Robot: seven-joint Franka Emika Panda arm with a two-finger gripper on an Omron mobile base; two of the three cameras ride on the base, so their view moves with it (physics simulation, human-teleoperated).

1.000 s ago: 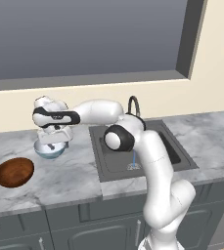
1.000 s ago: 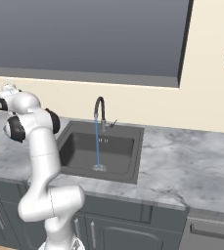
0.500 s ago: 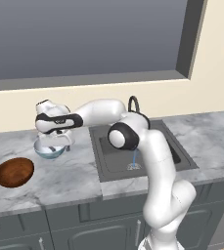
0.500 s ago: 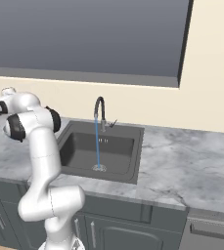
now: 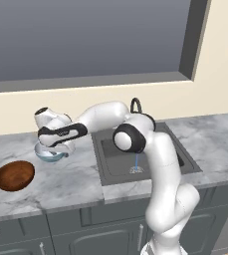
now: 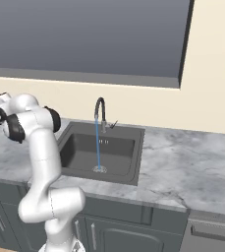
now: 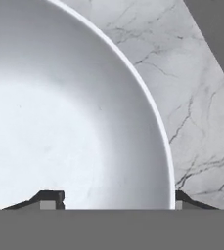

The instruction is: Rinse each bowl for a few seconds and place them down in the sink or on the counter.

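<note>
Arm reaches far left across the light grey marbled stone counter [image 5: 75, 182], elbow bent over the dark grey recessed sink [image 5: 116, 164], hand pointing down. Gripper [image 5: 52, 148] sits right on the glossy pale blue-white round bowl [image 5: 51, 154], which stands on the counter left of the sink. Hand view: one fingertip [image 7: 49, 199] inside the bowl, the other just outside the rim, jaws straddling the bowl's wall; can't tell if they are clamped on it. Dark reddish-brown wood-like bowl [image 5: 14, 175] lies further left, apart. Water stream [image 6: 99, 147] runs from the dark gooseneck faucet [image 6: 100, 112] into the sink.
</note>
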